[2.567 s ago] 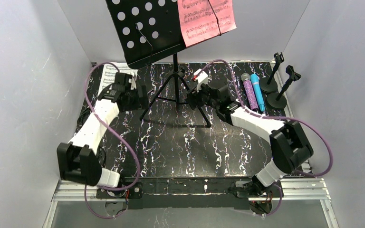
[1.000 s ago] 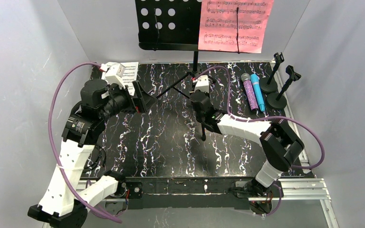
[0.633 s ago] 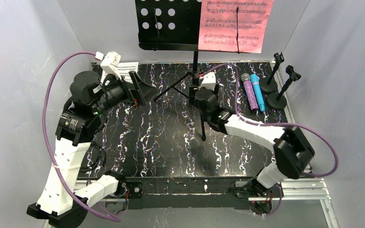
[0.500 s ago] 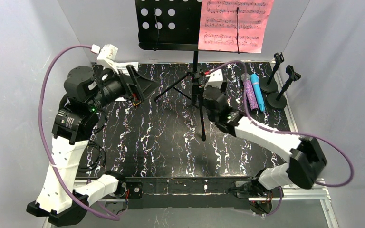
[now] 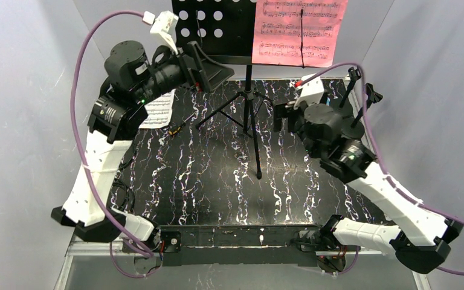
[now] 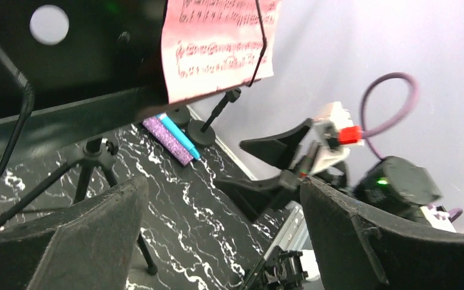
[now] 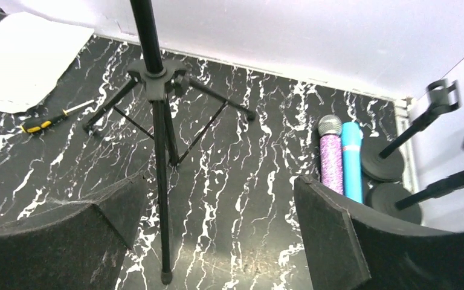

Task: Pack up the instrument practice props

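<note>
The pink music sheet [image 5: 296,30] is clipped on the black perforated stand plate [image 5: 211,24]; it also shows in the left wrist view [image 6: 217,42]. The white music sheet [image 5: 157,109] lies flat at the table's back left. The purple glitter microphone [image 7: 332,160] and the blue microphone [image 7: 351,160] lie side by side at the back right. The two black mic holders [image 7: 382,163] [image 7: 396,202] stand beside them. My left gripper [image 5: 214,69] is open and empty, raised by the plate's lower edge. My right gripper [image 5: 281,115] is open and empty, raised right of the tripod pole.
The tall black tripod [image 7: 154,90] stands mid-table with its legs spread. A small yellow-and-black screwdriver [image 7: 48,121] lies near the white sheet. Grey walls close in the left, back and right sides. In the top view my right arm hides the microphones.
Both arms have risen. My left gripper moved up and right from the white sheet to the stand plate. My right gripper drew back rightward from the tripod.
</note>
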You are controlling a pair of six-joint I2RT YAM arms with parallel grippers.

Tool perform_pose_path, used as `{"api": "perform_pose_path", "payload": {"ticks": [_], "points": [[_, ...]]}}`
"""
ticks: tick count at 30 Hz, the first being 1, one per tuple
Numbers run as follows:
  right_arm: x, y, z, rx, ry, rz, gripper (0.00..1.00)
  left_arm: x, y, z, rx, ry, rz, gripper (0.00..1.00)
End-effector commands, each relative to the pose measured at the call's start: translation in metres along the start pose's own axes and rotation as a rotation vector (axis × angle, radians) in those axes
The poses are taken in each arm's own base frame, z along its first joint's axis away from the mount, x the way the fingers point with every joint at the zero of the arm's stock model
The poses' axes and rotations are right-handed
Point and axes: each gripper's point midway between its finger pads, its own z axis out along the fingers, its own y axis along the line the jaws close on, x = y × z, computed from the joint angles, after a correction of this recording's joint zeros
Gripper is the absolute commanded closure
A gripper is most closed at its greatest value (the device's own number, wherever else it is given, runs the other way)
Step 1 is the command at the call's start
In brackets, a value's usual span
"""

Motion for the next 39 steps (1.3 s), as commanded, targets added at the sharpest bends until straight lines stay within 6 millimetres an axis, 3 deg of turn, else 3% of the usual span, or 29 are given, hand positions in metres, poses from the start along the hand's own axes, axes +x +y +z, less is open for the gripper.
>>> {"api": "perform_pose_path", "payload": {"ticks": [1,9,20,26,30,32,39], "points": [[-0.043,-0.023,-0.037,-0.014,0.009,-0.071,0.01,-0.031,-0.016,0.011,0.015,-0.087,0.082,0.06],[-0.118,-0.042,-0.069,-0.017,-0.043,-0.073,0.01,-0.045,-0.017,0.062,0.015,-0.117,0.101,0.10],[-0.186,-0.033,-0.052,0.015,-0.165,-0.055,0.01,-0.036,-0.004,0.096,-0.031,-0.120,0.032,0.19],[-0.202,-0.032,-0.027,0.069,-0.205,-0.042,0.01,-0.033,0.002,0.105,-0.063,-0.127,-0.003,0.21],[-0.200,-0.056,0.007,0.040,-0.191,0.034,0.06,-0.028,0.008,0.110,-0.086,-0.120,-0.026,0.23],[-0.202,-0.063,0.015,0.012,-0.204,0.083,0.08,-0.027,0.010,0.110,-0.090,-0.119,-0.031,0.23],[-0.206,-0.052,0.027,-0.095,-0.221,0.115,0.10,-0.019,0.015,0.114,-0.106,-0.099,-0.050,0.24]]}}
